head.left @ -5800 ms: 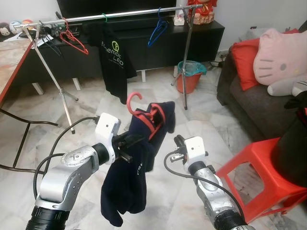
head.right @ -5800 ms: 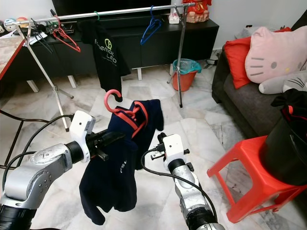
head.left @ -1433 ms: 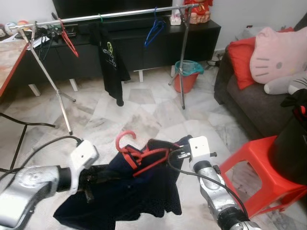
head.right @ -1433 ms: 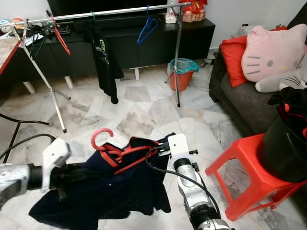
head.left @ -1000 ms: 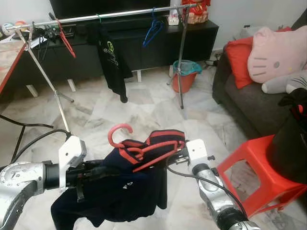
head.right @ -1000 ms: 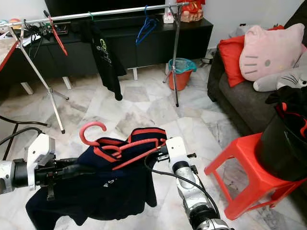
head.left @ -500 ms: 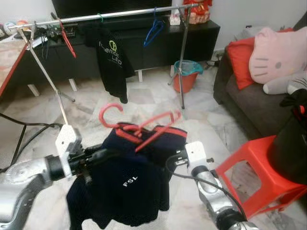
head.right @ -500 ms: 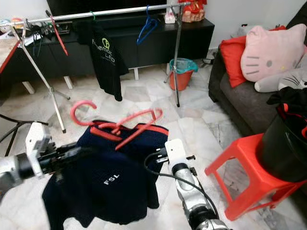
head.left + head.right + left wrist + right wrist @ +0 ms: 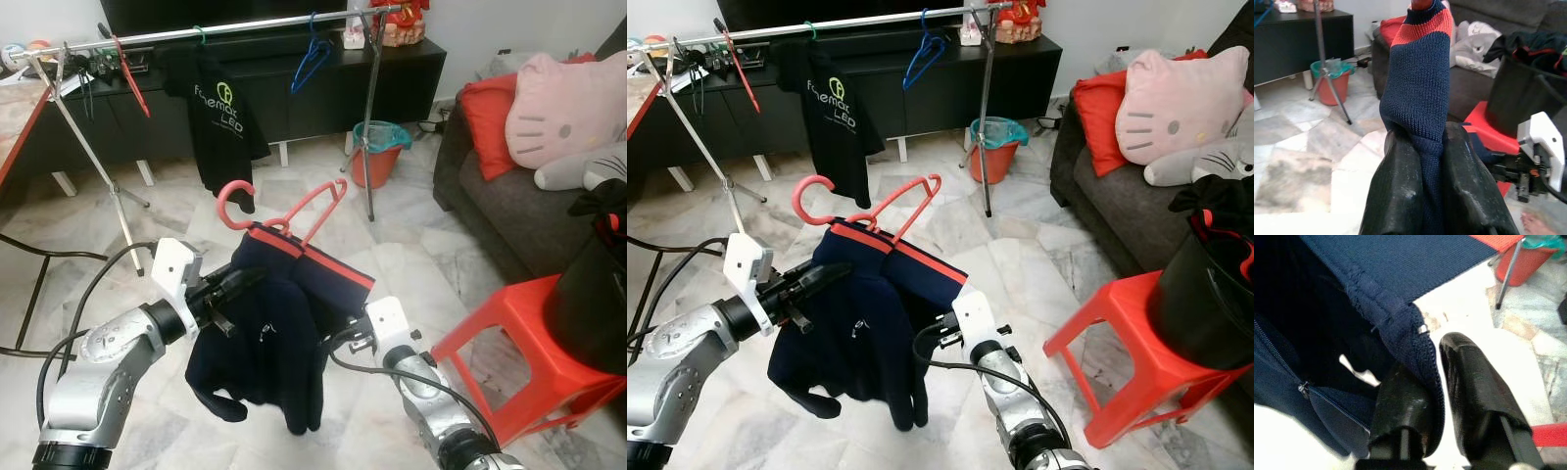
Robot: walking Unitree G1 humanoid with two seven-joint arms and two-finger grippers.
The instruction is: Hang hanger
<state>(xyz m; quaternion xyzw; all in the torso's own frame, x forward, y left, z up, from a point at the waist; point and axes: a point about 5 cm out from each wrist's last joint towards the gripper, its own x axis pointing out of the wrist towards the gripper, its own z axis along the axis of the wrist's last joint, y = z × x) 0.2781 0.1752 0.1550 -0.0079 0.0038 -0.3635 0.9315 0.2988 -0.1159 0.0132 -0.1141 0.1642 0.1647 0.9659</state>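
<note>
The left gripper (image 9: 238, 281), arm raised forward, pinches the navy jacket (image 9: 269, 338) on the red hanger (image 9: 284, 217) (hook up, below the rail (image 9: 225, 29)); the right gripper (image 9: 1437, 382) is open at its zip edge.

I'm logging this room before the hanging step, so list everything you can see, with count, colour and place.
navy jacket: one, navy with red trim, held up by the left arm
red hangers: two, one in the jacket's collar, one on the rail
clothes rail: one, silver, at the back
black T-shirt: one, hanging on the rail
blue hanger: one, on the rail
bucket: one, orange with teal liner, by the rail's leg
red stool: one, on the right
sofa: one, dark, with a pink cushion
left claw: shut on jacket fabric
right claw: at the jacket's zip edge
</note>
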